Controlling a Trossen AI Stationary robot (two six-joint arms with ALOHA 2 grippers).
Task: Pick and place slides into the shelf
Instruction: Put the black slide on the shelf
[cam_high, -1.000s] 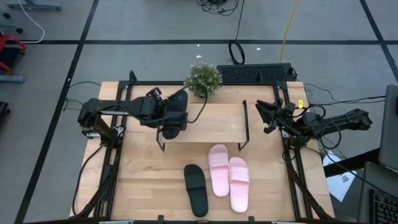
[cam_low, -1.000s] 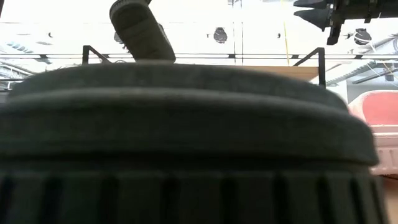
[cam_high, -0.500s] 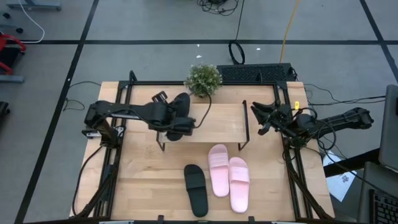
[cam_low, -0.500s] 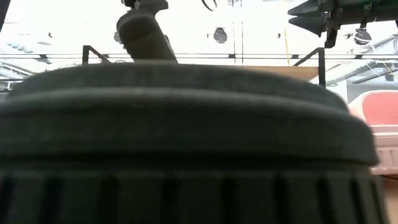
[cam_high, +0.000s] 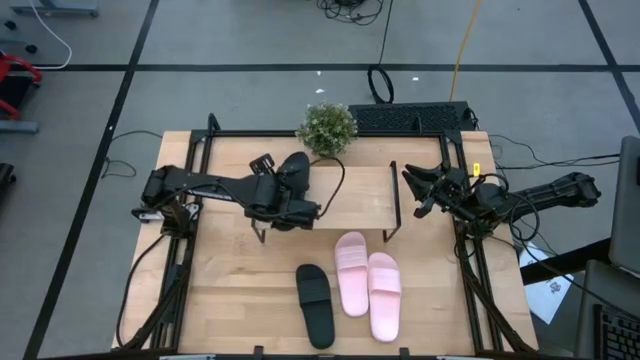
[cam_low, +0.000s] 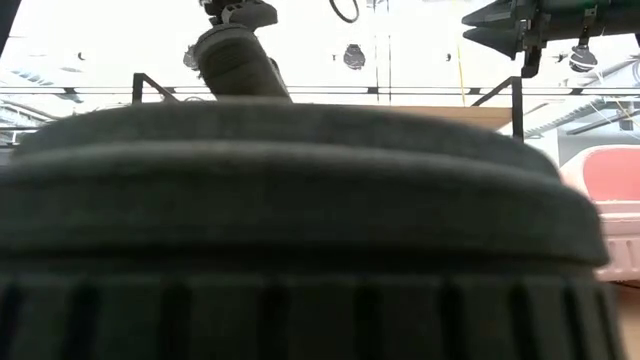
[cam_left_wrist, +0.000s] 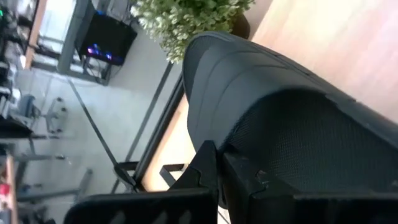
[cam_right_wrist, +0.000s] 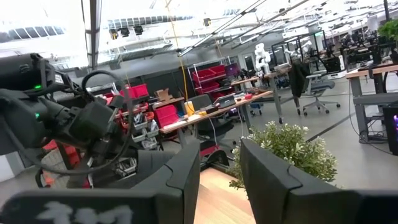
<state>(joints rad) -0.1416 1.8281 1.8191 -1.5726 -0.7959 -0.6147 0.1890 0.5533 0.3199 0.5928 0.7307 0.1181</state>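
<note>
One black slide (cam_high: 296, 172) is in my left gripper (cam_high: 278, 197) over the left end of the shelf (cam_high: 350, 195). In the low view this slide (cam_low: 236, 62) stands tilted above the shelf's top board (cam_low: 450, 115). The second black slide (cam_high: 315, 305) lies flat on the table's near part and fills the low view (cam_low: 300, 220). The two pink slides (cam_high: 367, 285) lie side by side to its right. My right gripper (cam_high: 412, 187) hovers open beside the shelf's right end and touches nothing. My left gripper is shut on the black slide beside its mesh-lined strap (cam_left_wrist: 292, 143); one finger (cam_left_wrist: 206, 168) lies against the strap's edge. It comes from the table's left, slanting down. The slide is tilted over the shelf's left end; the near slide hides its lower end in the low view.
A small potted plant (cam_high: 327, 127) stands at the table's far edge, just behind the shelf's left half. The shelf's black end frames (cam_high: 394, 200) stick up at both ends. A keyboard (cam_high: 410, 117) lies beyond the far edge. Bare tabletop (cam_high: 235, 290) shows near left.
My left gripper has carried the black slide toward the table's right and a little toward the near edge, farther over the shelf's left end, and the slide has turned somewhat. My right gripper has shifted a little toward the shelf's right end.
</note>
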